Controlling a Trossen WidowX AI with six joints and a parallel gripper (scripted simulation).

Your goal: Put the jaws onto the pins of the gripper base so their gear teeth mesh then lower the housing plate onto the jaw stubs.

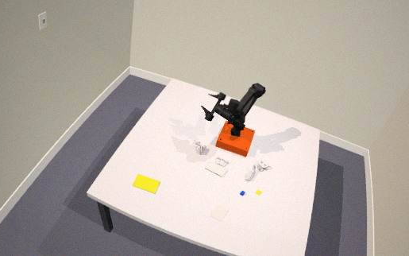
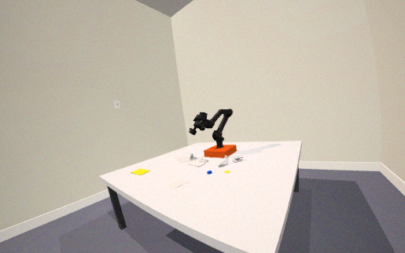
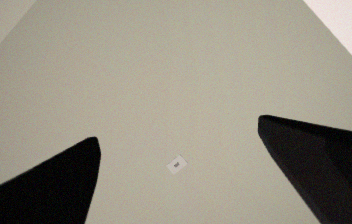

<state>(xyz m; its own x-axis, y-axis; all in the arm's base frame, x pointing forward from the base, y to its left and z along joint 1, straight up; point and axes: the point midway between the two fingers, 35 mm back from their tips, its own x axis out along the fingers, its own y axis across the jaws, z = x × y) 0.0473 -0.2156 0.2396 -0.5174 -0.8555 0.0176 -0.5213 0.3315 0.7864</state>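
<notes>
My gripper [image 1: 206, 101] [image 3: 180, 134] is open and empty, raised high above the table and pointing toward the left wall. Several small white parts lie apart on the table. A small upright-looking part [image 1: 200, 147] [image 2: 192, 157] is left of the orange block. A flat plate-like part [image 1: 216, 170] with a raised shape at its back edge lies in front of the block. A long narrow part [image 1: 250, 173] and a knobbly part [image 1: 263, 165] [image 2: 237, 159] lie to the right. They are too small to tell surely which are jaws, gripper base or housing plate. The wrist view shows none of them.
The arm stands on an orange block [image 1: 235, 141] [image 2: 220, 152]. A yellow rectangle [image 1: 146, 184] [image 2: 140, 172] lies front left. A blue cube [image 1: 242, 193] [image 2: 209, 172], a small yellow piece [image 1: 259, 192] [image 2: 227, 171] and a beige square [image 1: 219, 212] [image 2: 179, 184] lie toward the front.
</notes>
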